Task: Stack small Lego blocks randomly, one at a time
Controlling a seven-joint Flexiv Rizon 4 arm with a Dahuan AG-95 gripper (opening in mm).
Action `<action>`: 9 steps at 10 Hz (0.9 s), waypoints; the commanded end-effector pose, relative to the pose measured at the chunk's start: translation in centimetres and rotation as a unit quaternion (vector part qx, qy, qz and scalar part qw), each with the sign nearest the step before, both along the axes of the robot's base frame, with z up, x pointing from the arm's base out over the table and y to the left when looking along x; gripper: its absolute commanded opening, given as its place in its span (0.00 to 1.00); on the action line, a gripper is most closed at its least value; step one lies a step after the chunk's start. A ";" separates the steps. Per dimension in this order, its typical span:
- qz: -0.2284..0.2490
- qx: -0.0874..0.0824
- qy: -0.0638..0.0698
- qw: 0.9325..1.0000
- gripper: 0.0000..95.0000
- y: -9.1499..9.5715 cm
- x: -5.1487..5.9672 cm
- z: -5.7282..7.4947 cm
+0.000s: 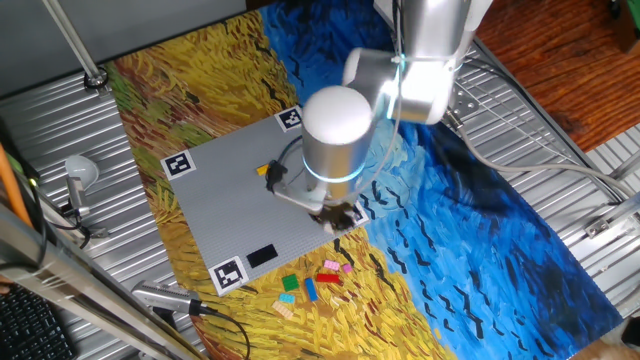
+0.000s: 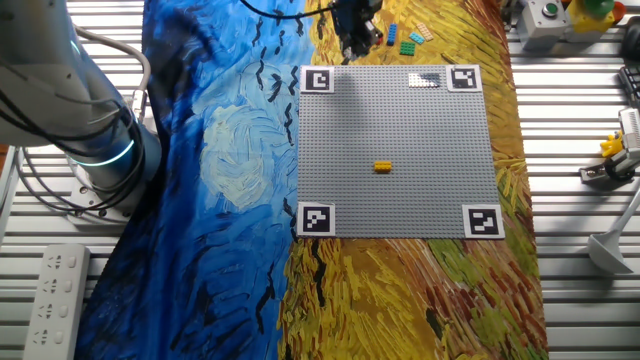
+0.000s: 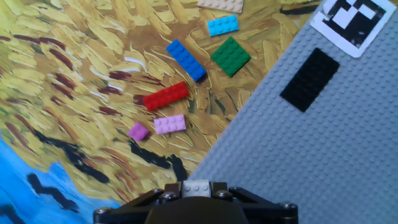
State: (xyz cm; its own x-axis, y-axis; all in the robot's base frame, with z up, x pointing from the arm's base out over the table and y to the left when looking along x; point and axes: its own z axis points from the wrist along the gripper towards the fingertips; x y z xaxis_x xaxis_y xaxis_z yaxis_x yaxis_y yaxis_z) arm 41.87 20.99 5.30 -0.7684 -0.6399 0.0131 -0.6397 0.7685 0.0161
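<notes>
I hover at the grey baseplate (image 3: 311, 162) edge nearest the loose bricks (image 3: 166, 96), choosing one to stack; my jaws are nearly closed.

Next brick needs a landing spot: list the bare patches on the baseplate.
Grey baseplate is mostly bare all round the orange-yellow brick, out to the corner markers. Avoid the black rectangle by the far edge; loose bricks crowd the cloth beyond, under the gripper.

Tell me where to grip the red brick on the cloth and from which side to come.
Grip the red brick across its two long sides at mid-length, descending from straight above. It lies flat and is long and narrow, with open cloth along both long sides; the pink brick sits clear below it.
</notes>
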 end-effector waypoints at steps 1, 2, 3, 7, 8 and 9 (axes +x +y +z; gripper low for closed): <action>0.064 0.011 0.002 0.998 0.00 -7.3 -1.8 0.9; 0.072 0.012 0.001 0.997 0.00 -7.9 -2.3 1.0; 0.077 0.015 0.002 0.997 0.00 -7.9 -2.3 1.0; 0.018 0.018 0.000 1.000 0.00 -7.9 -2.3 1.0; 0.010 0.014 0.001 1.000 0.00 -7.9 -2.3 1.0; 0.012 0.013 -0.001 1.000 0.00 -7.9 -2.3 1.0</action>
